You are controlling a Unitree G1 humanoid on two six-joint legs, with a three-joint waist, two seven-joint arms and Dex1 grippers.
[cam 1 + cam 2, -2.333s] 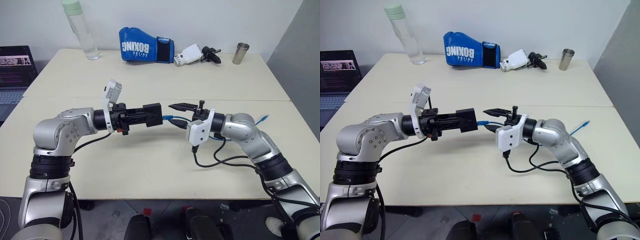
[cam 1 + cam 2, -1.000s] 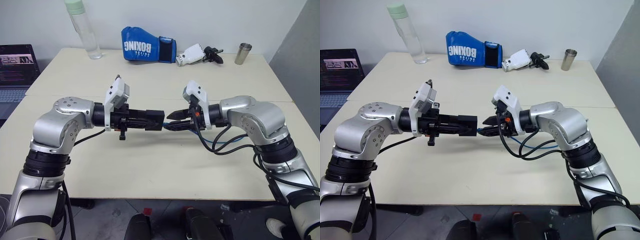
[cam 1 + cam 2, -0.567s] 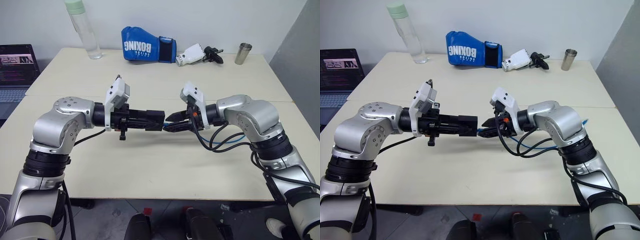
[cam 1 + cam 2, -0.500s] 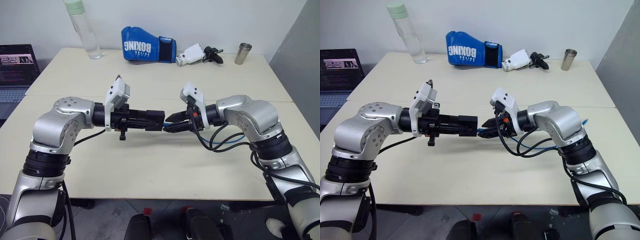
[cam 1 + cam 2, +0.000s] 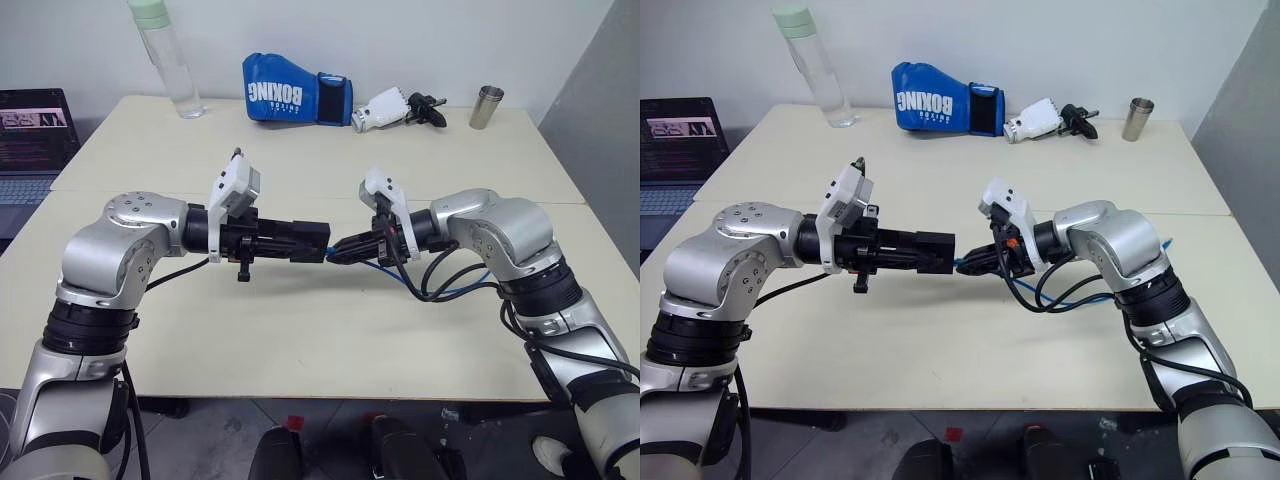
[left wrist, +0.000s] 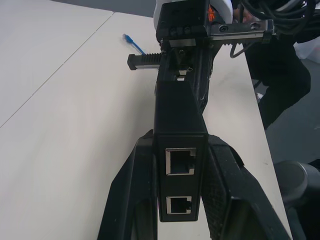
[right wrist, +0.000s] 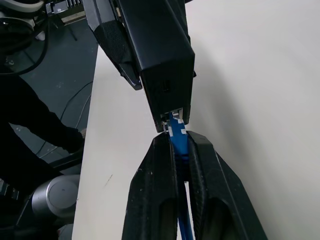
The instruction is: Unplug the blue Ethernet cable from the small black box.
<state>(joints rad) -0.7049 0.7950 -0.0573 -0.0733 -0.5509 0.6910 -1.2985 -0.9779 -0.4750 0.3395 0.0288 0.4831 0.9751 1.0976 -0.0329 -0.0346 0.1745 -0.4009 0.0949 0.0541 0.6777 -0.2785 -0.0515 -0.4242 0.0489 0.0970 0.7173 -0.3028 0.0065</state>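
Closing in the last second, the right gripper has pinched its two black fingers onto the plug end of the blue Ethernet cable, where a second ago they stood apart around it; neither arm has otherwise shifted.

From left to right: a laptop sits open at the far left edge, beside the pale table. A clear water bottle with a green cap stands at the table's far left.

Above the near half of the table, the left gripper reaches toward the right, its fingers clamped tight on the small black box, which is held off the surface. In the left wrist view the box shows two empty ports on the end facing the camera.

At the box's right end, the cable's plug is seated in its port, as the right wrist view shows. From the right gripper the blue cord loops down to the tabletop, mixed with black arm cables, and its free plug lies on the table farther right.

Along the far edge lie a blue boxing glove, a white-and-black device and, farthest right, a metal cup.
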